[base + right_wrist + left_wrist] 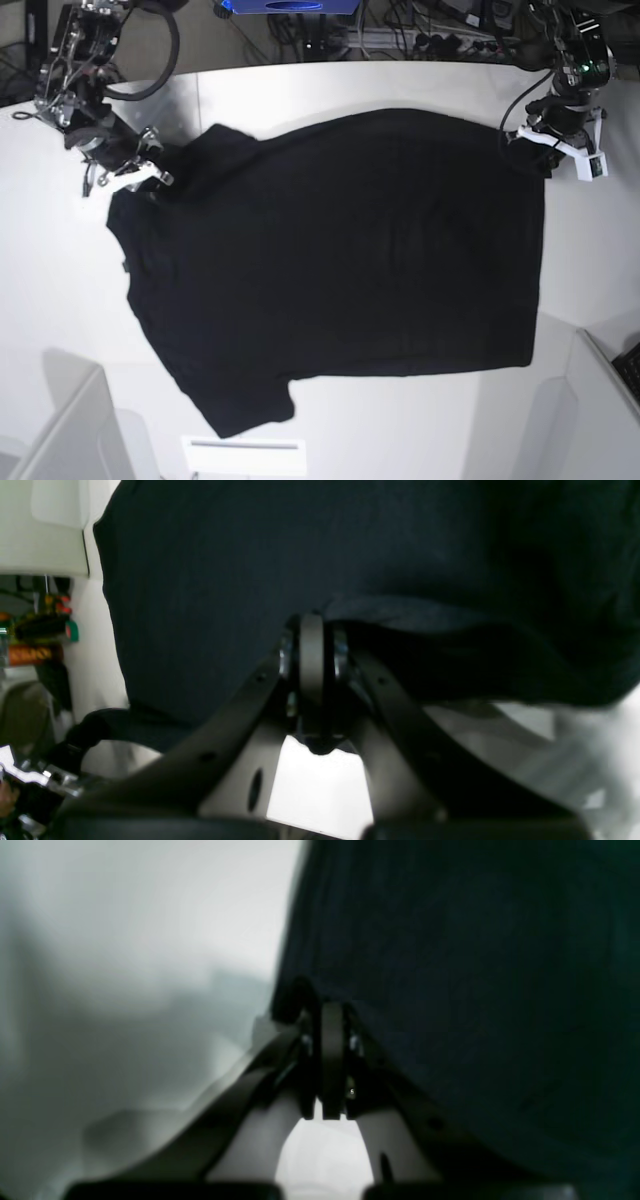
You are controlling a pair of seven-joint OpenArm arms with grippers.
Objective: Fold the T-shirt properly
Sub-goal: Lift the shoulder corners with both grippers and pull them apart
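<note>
White bench (330,85) carries the T-shirt (330,260); left tool (535,150) and right tool (150,175) each clamp its edge; uneven pulling could wrinkle it.

Both arms are dark metal with black cables looping off their upper joints. The black two-fingered left gripper (330,1010) has flat dark links spreading into a V, with small silver screws beside a rounded central pad. The matching right gripper (312,630) shows the same (plus white brackets at each wrist).
</note>
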